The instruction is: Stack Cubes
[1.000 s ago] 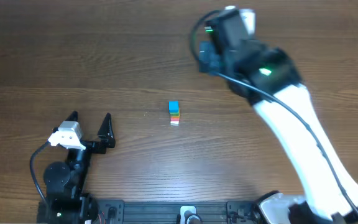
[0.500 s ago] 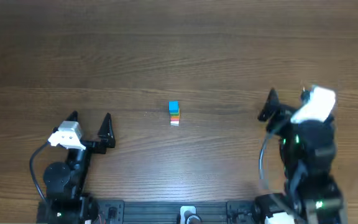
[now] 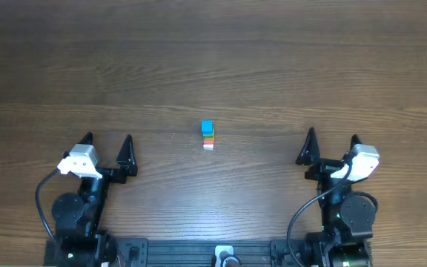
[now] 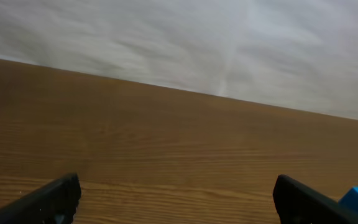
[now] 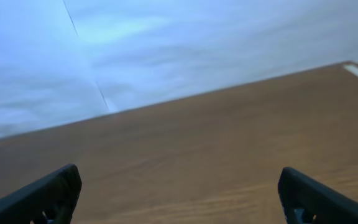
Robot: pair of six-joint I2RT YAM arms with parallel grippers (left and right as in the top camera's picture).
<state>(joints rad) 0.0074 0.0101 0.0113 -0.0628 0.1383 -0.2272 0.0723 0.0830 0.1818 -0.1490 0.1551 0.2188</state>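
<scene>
The cube stack (image 3: 207,136) stands mid-table (image 3: 213,59), blue cube (image 3: 207,127) on top, well apart from both arms. The left gripper (image 3: 108,139) and right gripper (image 3: 333,136) sit spread wide, holding nothing. These look like small, light, rigid blocks in a narrow tower, likely tippy, so pinch opposite flat faces squarely and gently.

Mid-frame on the brown wooden table (image 3: 213,59) stands a small stack of coloured cubes (image 3: 207,136), blue on top, flanked lower down by the wide-spread black left gripper (image 3: 108,138) and right gripper (image 3: 333,136).
</scene>
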